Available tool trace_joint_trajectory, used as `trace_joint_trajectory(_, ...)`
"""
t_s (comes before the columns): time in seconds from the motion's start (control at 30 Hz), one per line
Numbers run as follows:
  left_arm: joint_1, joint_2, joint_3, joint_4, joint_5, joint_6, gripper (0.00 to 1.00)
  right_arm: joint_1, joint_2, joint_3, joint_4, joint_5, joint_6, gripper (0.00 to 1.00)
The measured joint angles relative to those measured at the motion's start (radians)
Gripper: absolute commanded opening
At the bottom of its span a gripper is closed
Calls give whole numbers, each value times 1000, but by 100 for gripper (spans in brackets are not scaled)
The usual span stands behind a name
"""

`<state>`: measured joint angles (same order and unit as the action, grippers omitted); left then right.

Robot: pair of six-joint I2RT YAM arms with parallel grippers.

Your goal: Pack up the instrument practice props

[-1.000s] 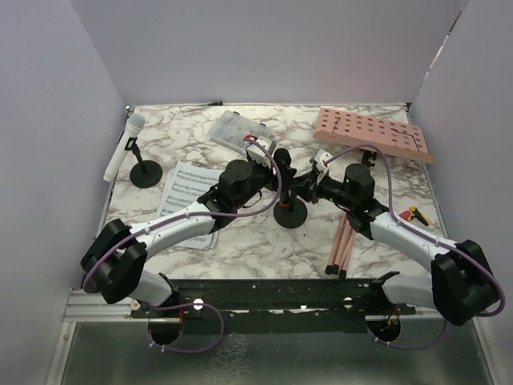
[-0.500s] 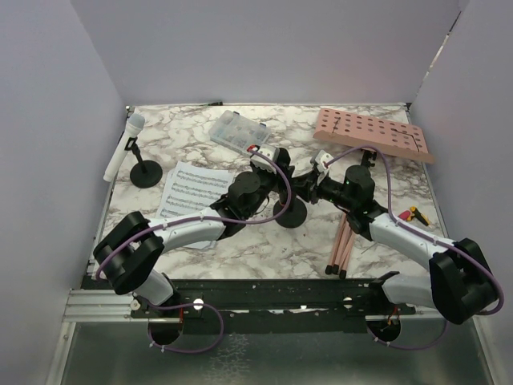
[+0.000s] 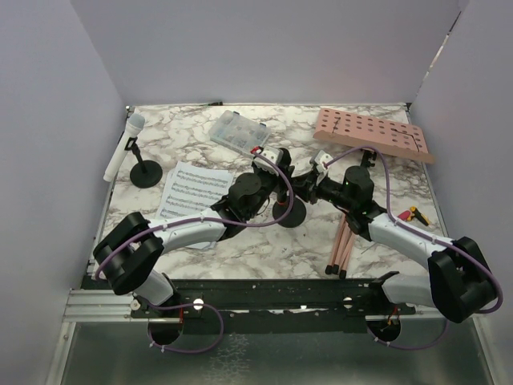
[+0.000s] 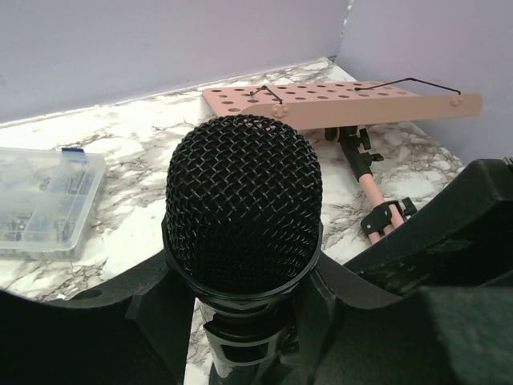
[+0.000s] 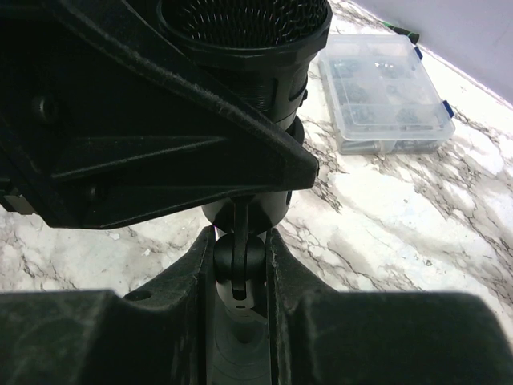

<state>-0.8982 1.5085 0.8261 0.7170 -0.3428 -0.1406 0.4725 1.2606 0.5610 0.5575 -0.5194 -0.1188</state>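
The black microphone (image 4: 243, 204) stands in its black round-based mic holder (image 3: 288, 213) at mid table. My left gripper (image 4: 244, 321) is shut on the microphone's neck, just under the mesh head, with a finger on each side. Facing it from the right, my right gripper (image 5: 239, 265) is shut on the holder's clip joint (image 5: 238, 241) below the microphone (image 5: 240, 32). The white microphone (image 3: 124, 144) leans in a second holder (image 3: 145, 174) at the far left. Sheet-music pages (image 3: 191, 188) lie partly under my left arm. The pink board (image 3: 373, 135) lies at the back right, and its pink tripod legs (image 3: 343, 241) sit near my right arm.
A clear plastic box (image 3: 238, 132) of small parts sits at the back, just beyond the grippers. A small red and yellow object (image 3: 417, 214) lies by the right wall. White walls enclose the table on three sides.
My left gripper has turned slightly at the black microphone and its jaws have narrowed around the neck. The right gripper has stayed clamped on the holder.
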Motion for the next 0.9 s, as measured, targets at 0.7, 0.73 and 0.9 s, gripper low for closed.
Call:
trace_joint_trajectory(0.7,-14,-60,18,-116,-31,89,6,22,20,7,16,11,25,1)
trace_joint_trajectory(0.73,-14,-62,23,-128,-33,89,6,23,22,8,18,10,27,1)
trace_joint_trajectory(0.9,-13,-81,31,-177,-47,68,5,26,31,13,24,3,41,1)
